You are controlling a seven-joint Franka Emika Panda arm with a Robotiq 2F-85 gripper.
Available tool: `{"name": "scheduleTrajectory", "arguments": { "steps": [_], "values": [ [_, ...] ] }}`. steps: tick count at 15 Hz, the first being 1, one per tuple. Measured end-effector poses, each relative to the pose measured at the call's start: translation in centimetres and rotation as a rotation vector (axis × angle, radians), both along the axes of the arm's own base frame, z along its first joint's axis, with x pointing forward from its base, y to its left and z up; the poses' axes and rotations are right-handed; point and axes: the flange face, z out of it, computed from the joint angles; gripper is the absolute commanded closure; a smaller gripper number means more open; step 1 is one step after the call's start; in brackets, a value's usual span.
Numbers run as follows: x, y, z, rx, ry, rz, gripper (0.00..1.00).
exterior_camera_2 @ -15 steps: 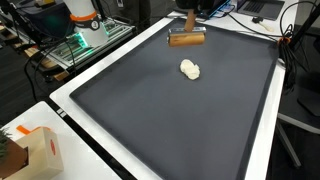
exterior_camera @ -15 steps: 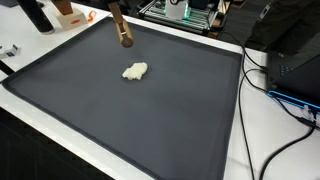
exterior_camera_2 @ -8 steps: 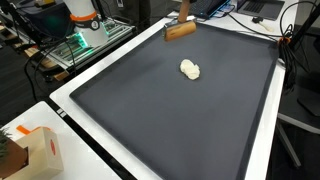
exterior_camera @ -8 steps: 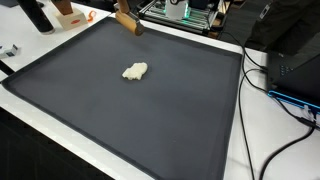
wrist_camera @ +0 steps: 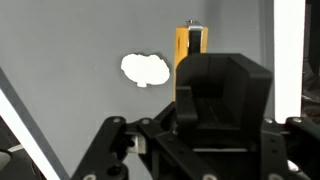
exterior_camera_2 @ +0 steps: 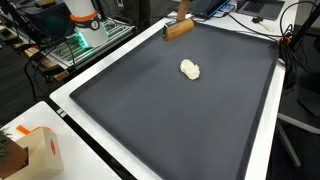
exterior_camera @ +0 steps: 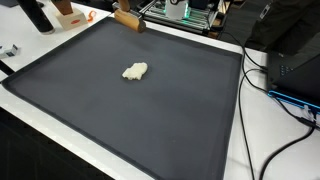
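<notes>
A white crumpled lump lies on a large dark mat; it shows in both exterior views and in the wrist view. A short wooden bar with a dark underside hangs tilted above the mat's far edge. In the wrist view my gripper is shut on this bar, which sticks out beyond the fingers, to the right of the lump. In the exterior views the gripper itself is cut off by the top edge.
The mat lies on a white table. A cardboard box stands at a near corner. A metal frame with green lights around a robot's white base and black cables lie along the mat's far and side edges. A dark bottle stands at a corner.
The wooden bar has risen from just above the mat and moved toward the mat's far edge, tilting as it went. The white lump has not moved.
</notes>
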Motion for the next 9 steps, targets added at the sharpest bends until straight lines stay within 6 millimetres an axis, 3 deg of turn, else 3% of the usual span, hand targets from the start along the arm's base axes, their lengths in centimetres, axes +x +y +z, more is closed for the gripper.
{"name": "scheduleTrajectory", "arguments": {
  "steps": [3,9],
  "values": [
    [0.2,0.2,-0.7,0.002,0.002,0.014,0.81],
    [0.8,1.9,-5.4,0.008,-0.058,0.059,0.81]
  ]
}}
